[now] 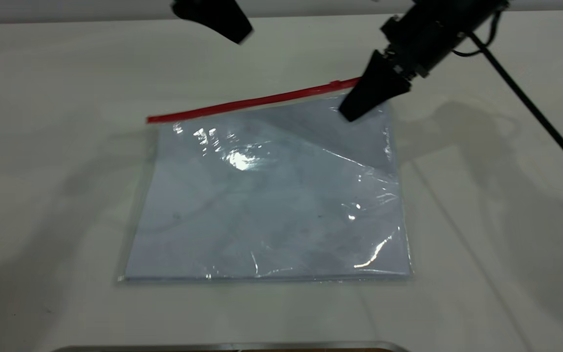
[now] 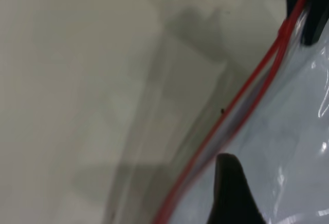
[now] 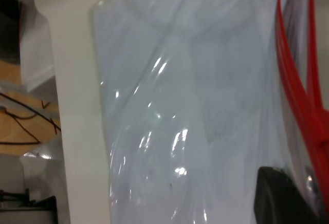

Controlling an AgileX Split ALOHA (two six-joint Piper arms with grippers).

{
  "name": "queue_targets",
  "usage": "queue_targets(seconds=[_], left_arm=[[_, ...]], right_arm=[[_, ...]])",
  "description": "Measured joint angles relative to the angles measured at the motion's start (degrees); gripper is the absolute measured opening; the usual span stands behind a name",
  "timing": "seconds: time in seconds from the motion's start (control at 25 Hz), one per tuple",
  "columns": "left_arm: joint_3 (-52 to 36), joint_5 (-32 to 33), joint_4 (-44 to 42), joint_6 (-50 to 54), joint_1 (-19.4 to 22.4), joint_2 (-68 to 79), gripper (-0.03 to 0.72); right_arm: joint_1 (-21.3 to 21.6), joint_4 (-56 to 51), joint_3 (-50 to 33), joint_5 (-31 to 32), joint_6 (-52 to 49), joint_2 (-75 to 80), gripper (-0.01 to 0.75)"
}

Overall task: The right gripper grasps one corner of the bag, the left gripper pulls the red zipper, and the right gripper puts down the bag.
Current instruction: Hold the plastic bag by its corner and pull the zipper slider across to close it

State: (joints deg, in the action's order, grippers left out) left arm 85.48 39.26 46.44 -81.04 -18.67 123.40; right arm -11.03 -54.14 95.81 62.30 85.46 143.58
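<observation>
Bag [image 1: 267, 195] lay flat near the middle of the white bench [image 1: 42, 122], its white sheets showing through the crinkled clear plastic. The red zipper [image 1: 252, 102] ran along the bag's far edge, slanting up toward the bench's far right, with its small slider tab near that end. In the left wrist view the two red tracks [image 2: 241, 98] stood slightly apart along part of their length.

The right end effector [image 1: 355, 110] had its black wedge fingers pressed onto the bag's far right corner, just beside the slider end of the zipper; the corner looked pinched between them, the plastic there raised in a fold. Its thin cable trailed off toward the bench's right edge.

The left end effector [image 1: 235, 32] hung above the far edge of the bench, well apart from the bag; whether its fingers were spread or together could not be told.
</observation>
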Motion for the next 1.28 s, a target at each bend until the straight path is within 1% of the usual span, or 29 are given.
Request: queue_targets(seconds=[0.2,0.36,0.56,0.84,1.12,1.28], left_arm=[[1.1,0.0,2.0,-1.2,-2.4,3.0,0.515],[1.1,0.0,5.7,-3.8,-3.8,5.1,0.515],[1.2,-0.4,11.0,-7.8,-3.9,6.9,0.515],[1.2,-1.2,16.7,-12.1,-3.9,8.7,0.476],[1.2,-1.3,17.6,-13.3,-3.9,9.5,0.43],[1.2,-1.3,18.3,-13.3,-3.9,9.8,0.425]], right_arm=[[-1.9,-0.3,1.6,-1.9,0.6,0.0,0.034],[-2.1,-1.0,1.6,-2.3,2.3,0.0,0.034],[-2.1,-1.9,1.6,-2.2,3.6,0.1,0.034],[-2.1,-2.3,1.6,-0.4,5.3,0.1,0.034],[-2.1,-2.4,1.7,0.3,6.1,0.1,0.034],[-2.1,-3.0,1.7,0.6,6.3,0.1,0.034]])
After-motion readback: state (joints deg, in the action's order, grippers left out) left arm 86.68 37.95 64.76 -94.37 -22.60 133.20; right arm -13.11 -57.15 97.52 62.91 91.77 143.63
